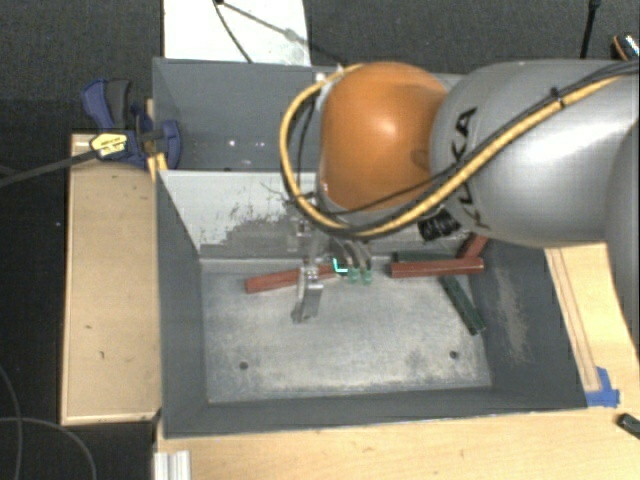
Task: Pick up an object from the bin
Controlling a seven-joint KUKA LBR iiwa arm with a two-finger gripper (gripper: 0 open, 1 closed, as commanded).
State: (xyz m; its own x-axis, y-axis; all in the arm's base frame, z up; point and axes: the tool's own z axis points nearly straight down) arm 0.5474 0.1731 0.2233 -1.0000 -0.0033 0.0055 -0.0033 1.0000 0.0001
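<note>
Grey metal bin, floor scuffed pale, holding few loose items. Positions are given from the gripper.

- Red-brown flat stick: lies flat as dropped, its near end at the gripper and the rest pointing away from the arm.
- Small green bits: the tips of the gripper's own fingers, on the arm's side.
- Second red-brown stick and dark green stick: farther that way, near each other.

Arm: wrist bent downward (orange cover uppermost), tool low at the floor — judged to be set for the first stick. Whether the gripper is open or closed cannot be told.
</note>
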